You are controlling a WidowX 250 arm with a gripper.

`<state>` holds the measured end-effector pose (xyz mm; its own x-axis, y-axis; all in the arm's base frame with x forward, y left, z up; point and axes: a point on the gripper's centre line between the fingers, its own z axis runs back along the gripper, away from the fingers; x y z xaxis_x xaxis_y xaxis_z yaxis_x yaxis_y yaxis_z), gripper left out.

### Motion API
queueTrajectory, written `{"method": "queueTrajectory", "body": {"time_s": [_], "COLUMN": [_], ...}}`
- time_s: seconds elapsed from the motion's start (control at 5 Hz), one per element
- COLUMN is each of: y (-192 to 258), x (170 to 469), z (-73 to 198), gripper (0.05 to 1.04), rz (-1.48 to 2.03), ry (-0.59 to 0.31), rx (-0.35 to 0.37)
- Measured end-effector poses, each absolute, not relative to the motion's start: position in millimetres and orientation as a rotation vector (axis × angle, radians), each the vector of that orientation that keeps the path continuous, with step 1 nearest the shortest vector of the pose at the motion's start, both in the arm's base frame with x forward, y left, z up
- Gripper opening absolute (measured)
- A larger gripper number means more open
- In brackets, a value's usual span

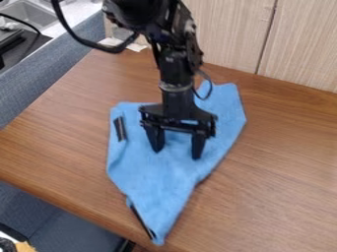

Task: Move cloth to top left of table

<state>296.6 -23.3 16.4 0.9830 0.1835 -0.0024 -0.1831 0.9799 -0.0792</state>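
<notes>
so we've got the blue cloth (154,184) lying across the middle of the wooden table (276,197), narrow tip toward the near edge, with a thin dark strip (141,221) along its left side there. farther back, our gripper (177,153) hangs down over the cloth, fingers spread apart, though we can't tell if the tips touch it. just left of it there's a short dark patch (119,129) on the cloth. behind the table we see pale wood panels (227,29).
</notes>
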Motion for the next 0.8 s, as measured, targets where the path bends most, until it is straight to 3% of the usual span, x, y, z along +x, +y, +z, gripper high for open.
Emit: {"method": "queueTrajectory", "body": {"time_s": [0.4,0.8], "y": [-2.6,19.7], "x": [338.5,350.9], "z": [16.8,23.9], "gripper": [0.999,0.999], "rz": [0.291,0.378], "ry": [0.006,-0.012], "rx": [-0.059,-0.065]}}
